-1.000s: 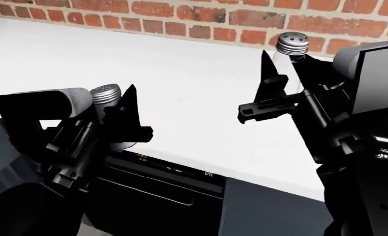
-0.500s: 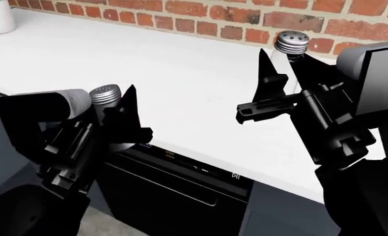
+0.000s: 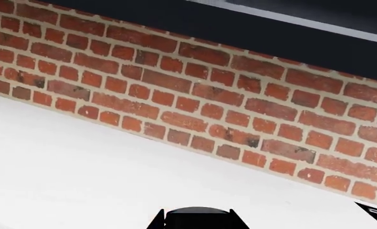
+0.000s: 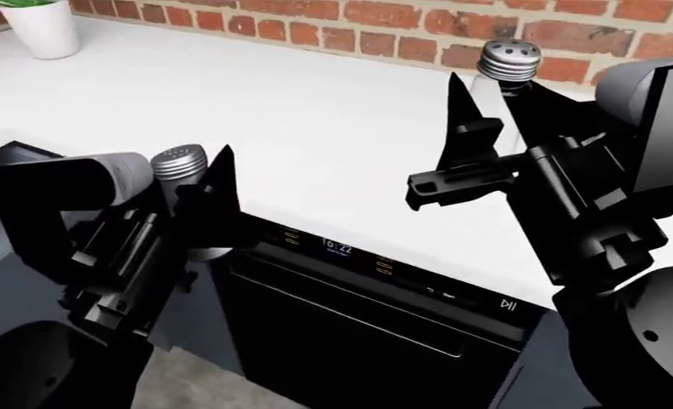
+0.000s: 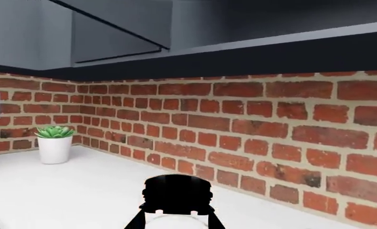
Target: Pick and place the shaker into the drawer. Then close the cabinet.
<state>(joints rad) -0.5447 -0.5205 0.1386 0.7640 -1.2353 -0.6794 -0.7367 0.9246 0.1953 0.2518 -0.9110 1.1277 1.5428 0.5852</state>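
Observation:
Two glass shakers with perforated silver caps are each held in a gripper. In the head view my left gripper [image 4: 189, 175] is shut on one shaker [image 4: 181, 159], held over the front edge of the white counter [image 4: 313, 128]. My right gripper [image 4: 493, 98] is shut on the other shaker [image 4: 509, 60] above the counter's back right. The left wrist view shows that shaker's cap [image 3: 198, 215] dark between the left gripper's [image 3: 198, 225] fingertips. In the right wrist view the cap [image 5: 177, 192] sits between the right gripper's [image 5: 175, 224] fingertips. Slate-grey cabinet [image 4: 204, 319] fronts flank the appliance. I cannot make out the drawer.
A black appliance with a lit clock display [image 4: 359, 324] sits under the counter between my arms. A potted plant in a white pot [image 4: 43, 25] stands at the back left by the brick wall [image 4: 348, 17]. A dark slate-grey area [image 4: 2, 183] lies at the left edge.
The head view has shifted: the potted plant has come into view at the upper left and more of the black appliance shows. Both grippers still hold their shakers the same way.

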